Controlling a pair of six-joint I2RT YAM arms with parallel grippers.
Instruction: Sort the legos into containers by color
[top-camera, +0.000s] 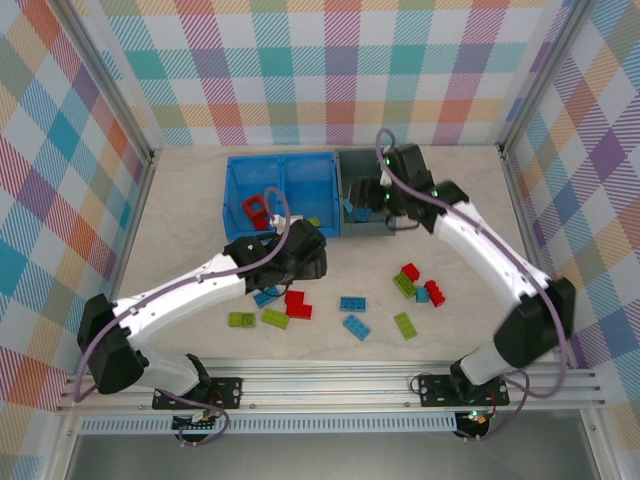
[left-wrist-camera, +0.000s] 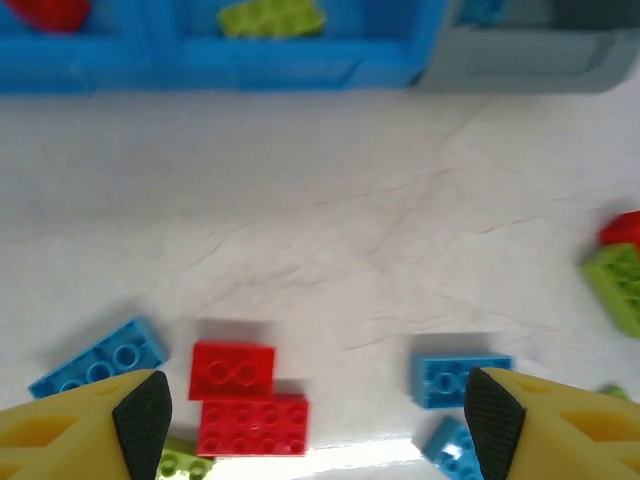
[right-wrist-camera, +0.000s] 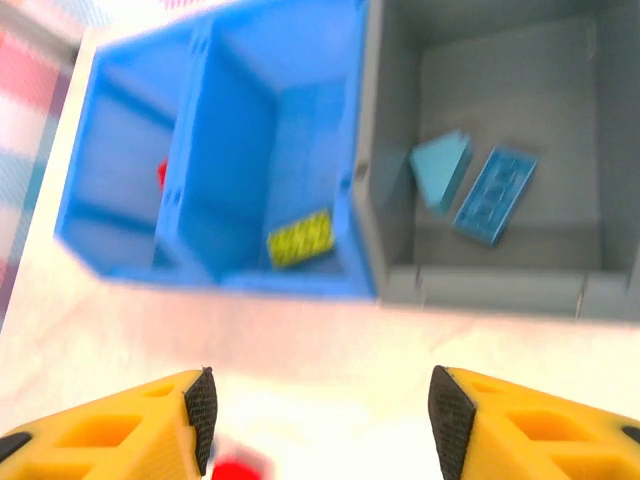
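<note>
Loose legos lie on the table: two red bricks (left-wrist-camera: 232, 368) (left-wrist-camera: 252, 425) side by side, blue bricks (left-wrist-camera: 100, 360) (left-wrist-camera: 460, 378), and green ones (top-camera: 275, 318) (top-camera: 405, 325). My left gripper (left-wrist-camera: 318, 420) hangs open and empty above the red pair. The blue container (top-camera: 232, 200) holds a red frame (top-camera: 255, 210) in its left compartment and a green brick (right-wrist-camera: 300, 240) in its right one. Two blue pieces (right-wrist-camera: 440, 170) (right-wrist-camera: 495, 195) lie in the grey container (right-wrist-camera: 400, 280). My right gripper (right-wrist-camera: 325, 415) is open and empty at the near side of the two containers.
A cluster of red (top-camera: 410, 271), green (top-camera: 404, 285), red (top-camera: 434, 292) and blue (top-camera: 422, 295) bricks lies on the right of the table under my right arm. Checkered walls and metal posts close in the table on three sides.
</note>
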